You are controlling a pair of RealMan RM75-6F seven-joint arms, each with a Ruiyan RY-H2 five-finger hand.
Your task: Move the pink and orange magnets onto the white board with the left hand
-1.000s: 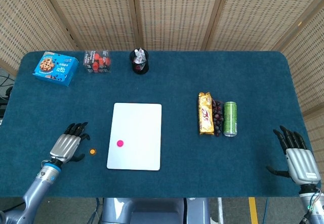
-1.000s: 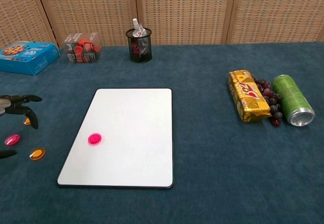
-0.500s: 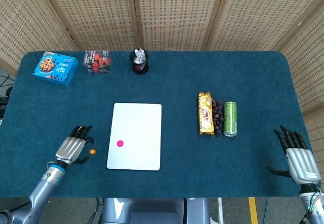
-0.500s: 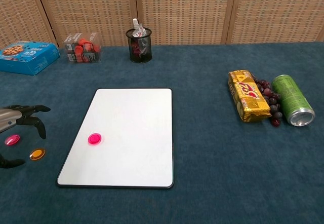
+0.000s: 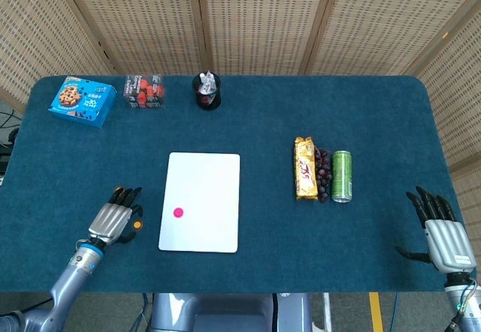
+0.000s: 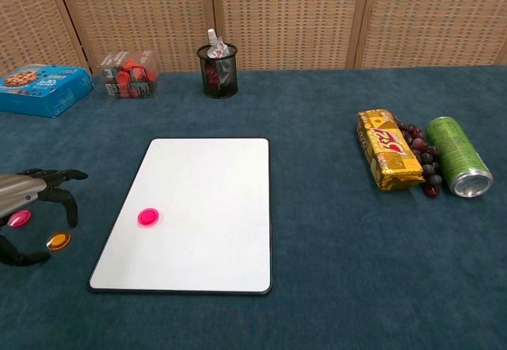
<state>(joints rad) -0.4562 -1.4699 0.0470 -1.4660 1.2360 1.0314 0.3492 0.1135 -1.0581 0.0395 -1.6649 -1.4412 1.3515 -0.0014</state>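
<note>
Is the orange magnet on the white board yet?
No, the orange magnet lies on the blue table cover left of the white board, under the left hand.

No text, brand, number or sign can be read with certainty in either view. The gold snack packet [image 6: 387, 160] carries red lettering on its upper face, the blue cookie box [image 6: 43, 89] shows a pictured cookie with small white print beside it, and the green drink can [image 6: 457, 156] bears pale markings along its side, but all of these are too small and blurred to make out. The white board [image 6: 198, 211] carries no writing.
</note>
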